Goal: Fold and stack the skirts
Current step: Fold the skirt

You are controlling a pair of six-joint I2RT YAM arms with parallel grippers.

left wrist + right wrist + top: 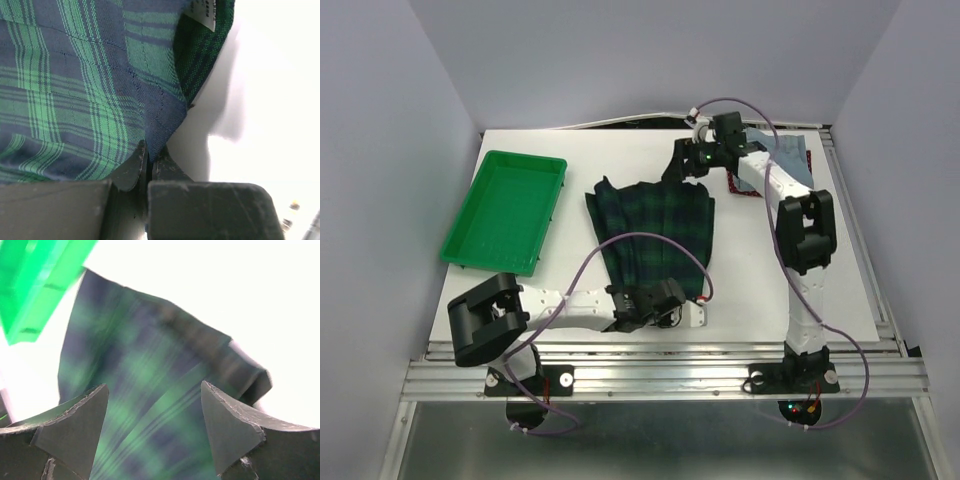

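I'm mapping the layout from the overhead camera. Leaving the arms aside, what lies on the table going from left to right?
green tray → plaid skirt → folded denim skirt

Around the white table I work at, pale lavender walls rise on its left, far and right sides, and an aluminium rail frame runs along its near edge.

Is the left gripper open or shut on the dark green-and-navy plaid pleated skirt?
Shut. The left gripper pinches a corner of the dark green-and-navy plaid pleated skirt; its jaws nearly touch in the left wrist view.
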